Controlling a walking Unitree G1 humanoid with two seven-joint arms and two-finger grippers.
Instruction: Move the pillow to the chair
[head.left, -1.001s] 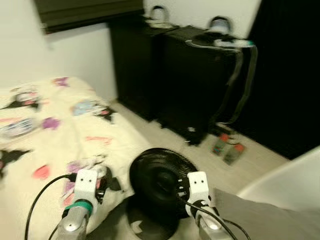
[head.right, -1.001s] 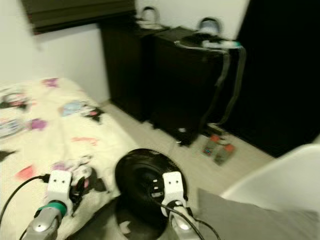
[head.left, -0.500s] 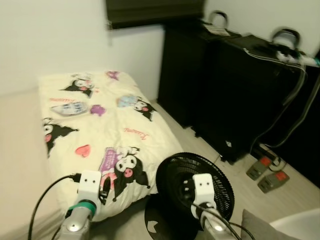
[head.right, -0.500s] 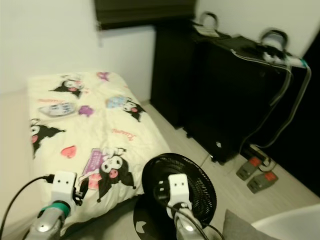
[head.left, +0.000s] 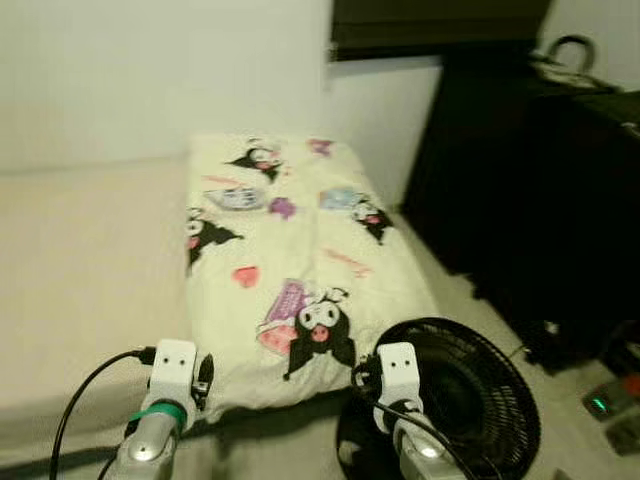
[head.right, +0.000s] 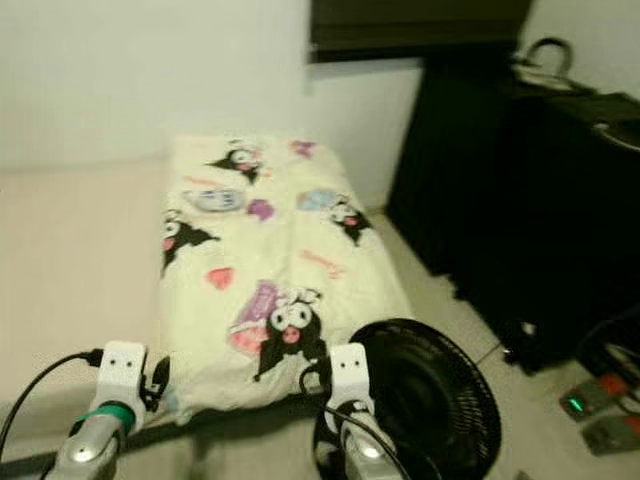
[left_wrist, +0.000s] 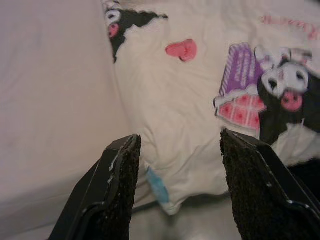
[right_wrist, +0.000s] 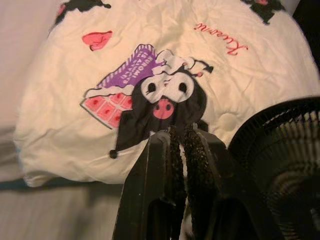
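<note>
Pillow: cream cartoon-printed pillow (head.left: 300, 265) lying on the beige bed (head.left: 80, 260).
Left claw (left_wrist: 175, 165): spread, before the pillow's corner.
Right claw (right_wrist: 181, 150): pressed together, beside the round black fan (head.left: 470, 400).

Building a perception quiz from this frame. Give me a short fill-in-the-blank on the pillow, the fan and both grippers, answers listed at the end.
1. The cartoon-print pillow lies on the ____.
2. The black fan stands on the floor to the robot's ____ of the pillow.
3. The left gripper has its fingers ____, pointing at the pillow's near corner.
4. The right gripper has its fingers ____, holding nothing.

Missing words: bed; right; open; shut
</note>
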